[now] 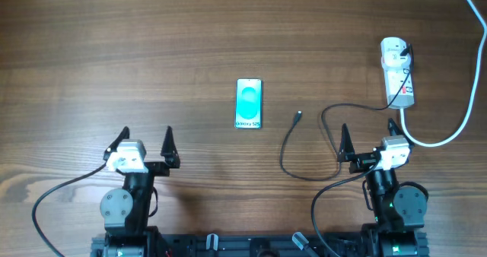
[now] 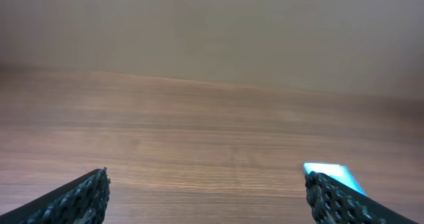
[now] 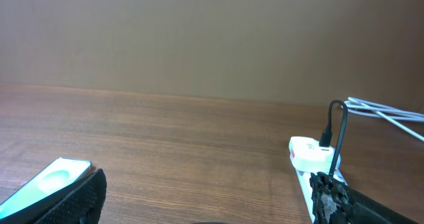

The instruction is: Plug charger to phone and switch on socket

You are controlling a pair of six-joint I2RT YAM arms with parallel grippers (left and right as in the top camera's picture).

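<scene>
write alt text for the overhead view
A phone lies screen-up on the table; the charger lies loose to its right, not plugged in. The socket sits at far right; the left tool and right tool are open below.

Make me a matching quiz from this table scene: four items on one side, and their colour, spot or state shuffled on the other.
Items:
1. phone
2. socket
3. charger
4. left end effector

Descriptions:
A. white, far right of the table
B. open, holding nothing
C. cyan screen, mid-table
D. black, tip lying right of the phone

Pairs: 1-C, 2-A, 3-D, 4-B
</scene>
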